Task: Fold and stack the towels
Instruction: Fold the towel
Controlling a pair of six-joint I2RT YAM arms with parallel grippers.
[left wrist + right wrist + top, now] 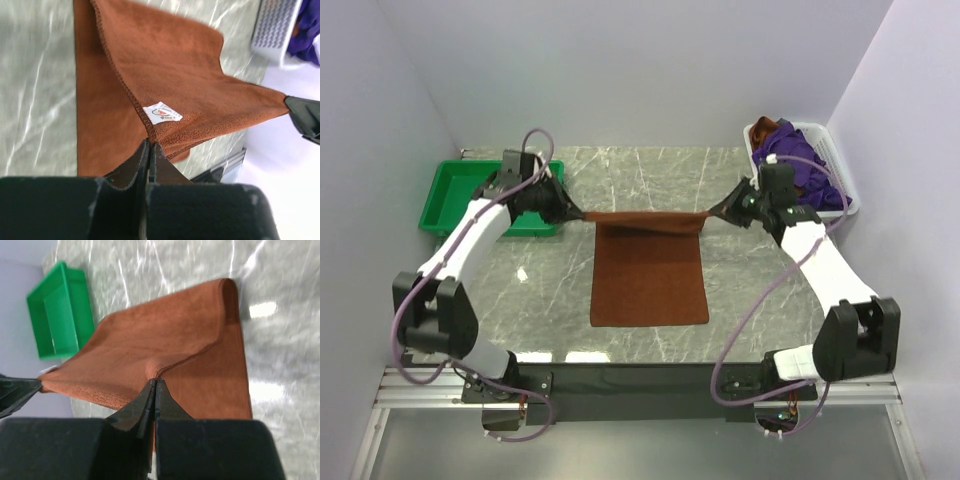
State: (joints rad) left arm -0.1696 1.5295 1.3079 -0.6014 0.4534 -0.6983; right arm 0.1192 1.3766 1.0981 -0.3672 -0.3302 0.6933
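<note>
Rust-brown towel (650, 280) lies in the middle of the desk (530, 290), its far edge lifted taut between the left gripper (580, 213) and right gripper (712, 213), each pinching a corner, so I'd carry that edge level and together onto the near hem.

Both arms reach forward and inward, left hand (578, 213) and right hand (716, 212) pinched shut, facing each other.
</note>
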